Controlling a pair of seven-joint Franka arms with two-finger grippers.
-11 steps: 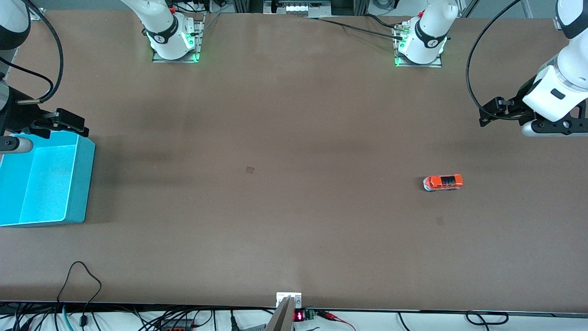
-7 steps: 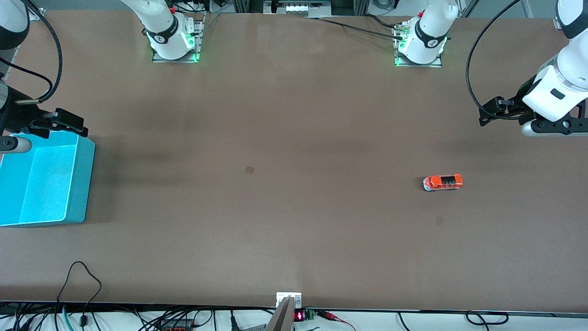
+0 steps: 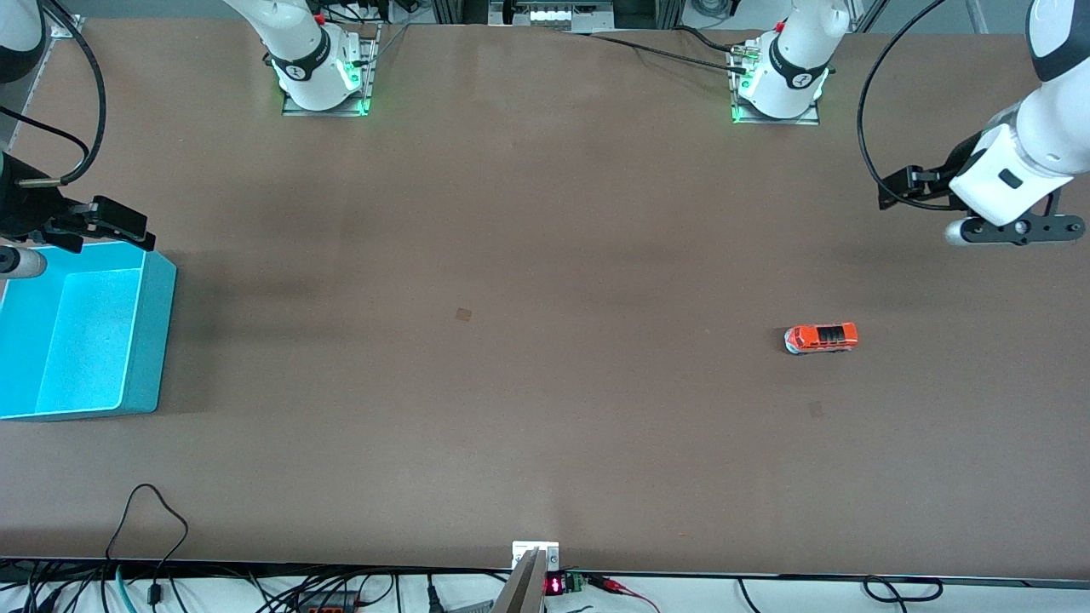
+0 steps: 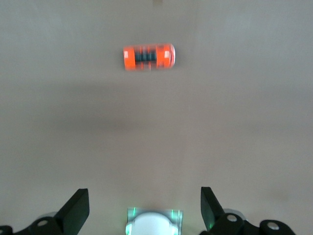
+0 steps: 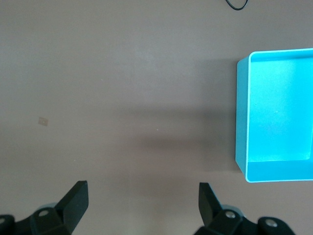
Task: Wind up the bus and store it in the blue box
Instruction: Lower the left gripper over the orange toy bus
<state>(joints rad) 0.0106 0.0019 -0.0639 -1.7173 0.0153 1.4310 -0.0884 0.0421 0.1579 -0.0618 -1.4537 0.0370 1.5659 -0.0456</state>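
The small orange bus (image 3: 821, 337) with a black roof panel stands on the brown table toward the left arm's end. It also shows in the left wrist view (image 4: 148, 57), well clear of the fingers. My left gripper (image 3: 1013, 228) hangs in the air over bare table at that end, apart from the bus, open and empty (image 4: 143, 196). The blue box (image 3: 157, 340) sits at the right arm's end and is empty. My right gripper (image 3: 21, 255) hangs by the box's rim, open and empty (image 5: 142, 188). The box (image 5: 242, 117) lies off to one side of it.
The two arm bases (image 3: 324, 81) (image 3: 777, 85) stand along the table's edge farthest from the front camera. A small tan mark (image 3: 462, 314) lies mid-table. Cables (image 3: 153, 511) run along the edge nearest the front camera.
My left gripper has shifted a little toward the bases' side of the table. The bus and the box have not moved.
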